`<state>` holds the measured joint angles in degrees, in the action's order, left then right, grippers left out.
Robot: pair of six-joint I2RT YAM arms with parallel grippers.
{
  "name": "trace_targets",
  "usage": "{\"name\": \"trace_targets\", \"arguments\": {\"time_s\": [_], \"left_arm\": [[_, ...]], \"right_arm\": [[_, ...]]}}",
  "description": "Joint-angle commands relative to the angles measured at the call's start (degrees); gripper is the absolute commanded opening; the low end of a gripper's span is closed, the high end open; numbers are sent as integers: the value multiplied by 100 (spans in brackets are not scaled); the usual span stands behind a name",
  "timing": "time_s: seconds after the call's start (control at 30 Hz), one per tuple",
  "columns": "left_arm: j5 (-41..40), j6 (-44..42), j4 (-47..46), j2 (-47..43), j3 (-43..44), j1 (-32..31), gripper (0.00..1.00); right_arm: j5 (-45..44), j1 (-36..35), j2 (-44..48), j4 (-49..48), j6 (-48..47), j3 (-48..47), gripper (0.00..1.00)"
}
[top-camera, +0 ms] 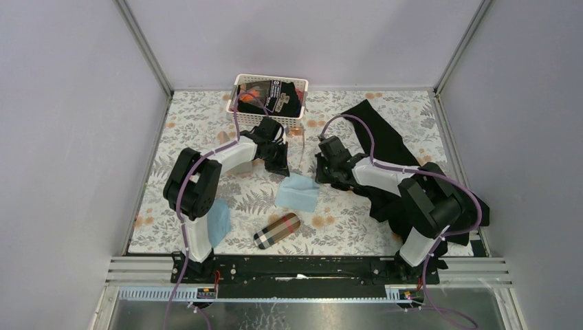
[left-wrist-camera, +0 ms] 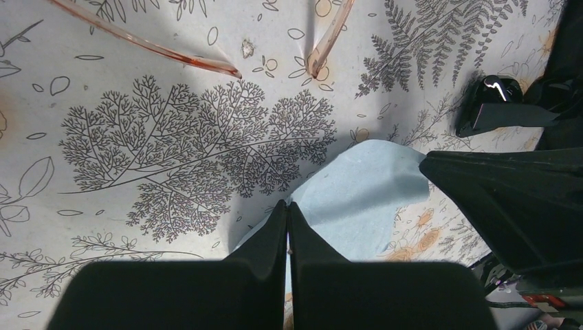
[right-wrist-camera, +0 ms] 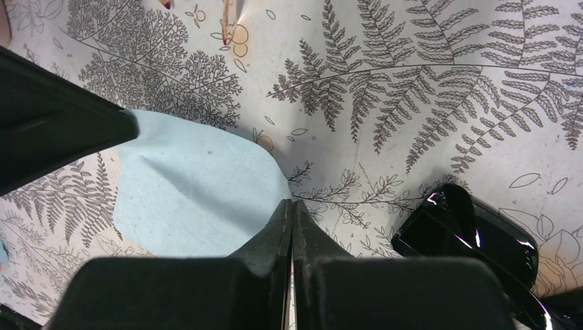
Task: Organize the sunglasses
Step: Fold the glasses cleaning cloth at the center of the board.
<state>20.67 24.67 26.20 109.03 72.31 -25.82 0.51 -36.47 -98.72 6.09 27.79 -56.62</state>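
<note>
A light-blue cloth (top-camera: 298, 192) lies on the floral table between my two grippers. My left gripper (left-wrist-camera: 287, 206) is shut, its tips pinching the cloth (left-wrist-camera: 357, 192) at an edge that rises to them. At the cloth's (right-wrist-camera: 192, 199) opposite edge my right gripper (right-wrist-camera: 292, 204) is shut too. The black-framed sunglasses (right-wrist-camera: 467, 234) lie just right of the right fingers and also show in the left wrist view (left-wrist-camera: 495, 103). Of the wire-framed sunglasses, the pale orange temple arms (left-wrist-camera: 151, 48) and the lenses show, farther out on the table (top-camera: 301, 141).
A white basket (top-camera: 270, 96) with dark items stands at the back. A plaid case (top-camera: 276, 230) and a second light-blue cloth (top-camera: 218, 221) lie near the front. A black fabric piece (top-camera: 385, 144) is spread under the right arm.
</note>
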Motion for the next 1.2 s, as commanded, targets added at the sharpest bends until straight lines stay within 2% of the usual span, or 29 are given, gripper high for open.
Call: {"name": "trace_targets", "arguments": {"time_s": [0.0, 0.17, 0.47, 0.87, 1.17], "left_arm": [[67, -133, 52, -192, 106, 21, 0], [75, -125, 52, -178, 108, 25, 0], [-8, -101, 48, -226, 65, 25, 0], [-1, -63, -20, -473, -206, 33, 0], [12, -49, -103, -669, -508, 34, 0]], "right_arm": [[-187, -105, 195, -535, -381, 193, 0], [-331, -115, 96, -1008, -717, 307, 0], [-421, -139, 288, -1285, -855, 543, 0], [-356, -401, 829, -1479, -871, 1055, 0], [-358, -633, 965, -1473, -932, 1022, 0]]}}
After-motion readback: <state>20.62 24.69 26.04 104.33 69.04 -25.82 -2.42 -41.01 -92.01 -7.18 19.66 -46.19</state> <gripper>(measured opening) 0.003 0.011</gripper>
